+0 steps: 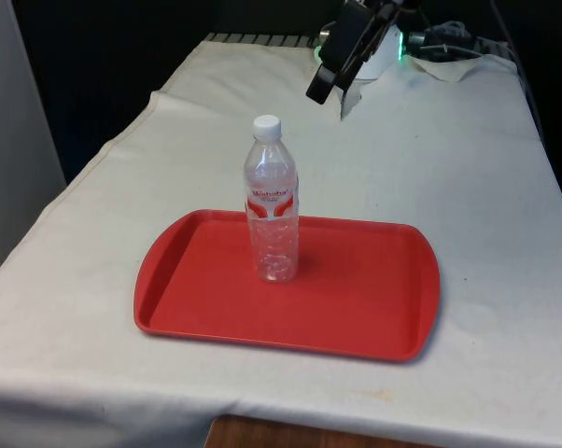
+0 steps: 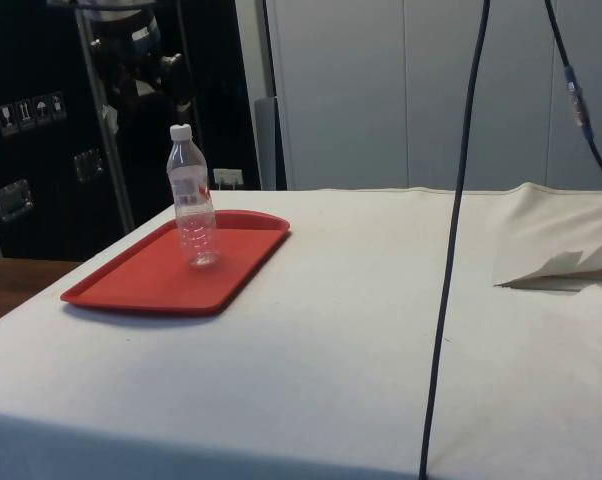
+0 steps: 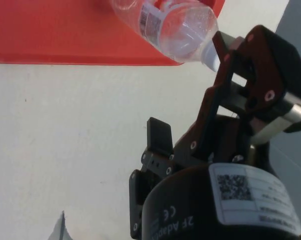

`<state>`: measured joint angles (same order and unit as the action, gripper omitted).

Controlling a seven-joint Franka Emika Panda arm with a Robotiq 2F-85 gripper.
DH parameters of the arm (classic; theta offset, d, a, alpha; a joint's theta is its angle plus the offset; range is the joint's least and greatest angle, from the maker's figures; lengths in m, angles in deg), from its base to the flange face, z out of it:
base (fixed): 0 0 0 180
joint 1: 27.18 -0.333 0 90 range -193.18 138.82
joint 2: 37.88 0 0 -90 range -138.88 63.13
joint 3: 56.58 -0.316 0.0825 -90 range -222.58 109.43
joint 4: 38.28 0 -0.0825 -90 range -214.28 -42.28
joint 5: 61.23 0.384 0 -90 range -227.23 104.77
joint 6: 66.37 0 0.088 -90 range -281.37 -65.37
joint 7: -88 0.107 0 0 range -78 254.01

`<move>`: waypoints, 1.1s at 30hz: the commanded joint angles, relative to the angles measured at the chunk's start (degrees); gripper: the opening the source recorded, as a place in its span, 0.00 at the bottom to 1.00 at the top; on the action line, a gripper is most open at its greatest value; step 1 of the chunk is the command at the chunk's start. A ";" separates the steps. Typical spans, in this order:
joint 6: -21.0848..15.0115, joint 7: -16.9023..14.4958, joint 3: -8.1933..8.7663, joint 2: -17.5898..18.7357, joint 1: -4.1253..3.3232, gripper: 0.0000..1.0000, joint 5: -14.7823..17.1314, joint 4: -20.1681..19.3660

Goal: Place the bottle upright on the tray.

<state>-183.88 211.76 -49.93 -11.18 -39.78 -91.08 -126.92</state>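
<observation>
Bottle [image 1: 273,201] stands upright on the red tray [image 1: 374,303], cap uppermost, its base resting on the tray floor towards the front view's left of centre and nearer the tray's far rim than its near one. It is clear plastic with a white cap and a red-and-white label around its upper body. The side view confirms the upright stance, with the base flat on the tray [image 2: 131,285] and no lean evident on the bottle [image 2: 192,210]. Tray lies flat on the white cloth of the bench [image 1: 468,168], towards the near end.

Hand [image 1: 333,96] is raised clear above the bench, over the tray and close to the bottle's top, tilted at an angle. In the wrist view its fingers [image 3: 158,137] stand spread wide with nothing between them; the bottle [image 3: 165,27] and the tray [image 3: 50,35] lie beyond.

Crumpled cloth [image 2: 571,245] sits heaped at one bench end in the side view.
</observation>
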 commanded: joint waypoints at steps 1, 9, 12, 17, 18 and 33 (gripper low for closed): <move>-1.26 -0.86 -0.34 -0.40 0.57 1.00 1.03 -0.34; -2.69 -3.32 -0.17 -0.69 1.38 1.00 3.84 -0.17; -3.09 -4.13 0.06 -0.74 1.49 1.00 4.81 -0.17; -4.01 -5.56 0.46 -0.86 1.95 1.00 6.70 -0.23; -3.04 -5.10 0.97 -0.52 1.38 1.00 5.96 0.06; -5.39 -9.51 1.32 -3.27 2.46 1.00 12.55 -2.41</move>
<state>-187.72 202.65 -48.27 -13.75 -37.72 -79.34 -128.41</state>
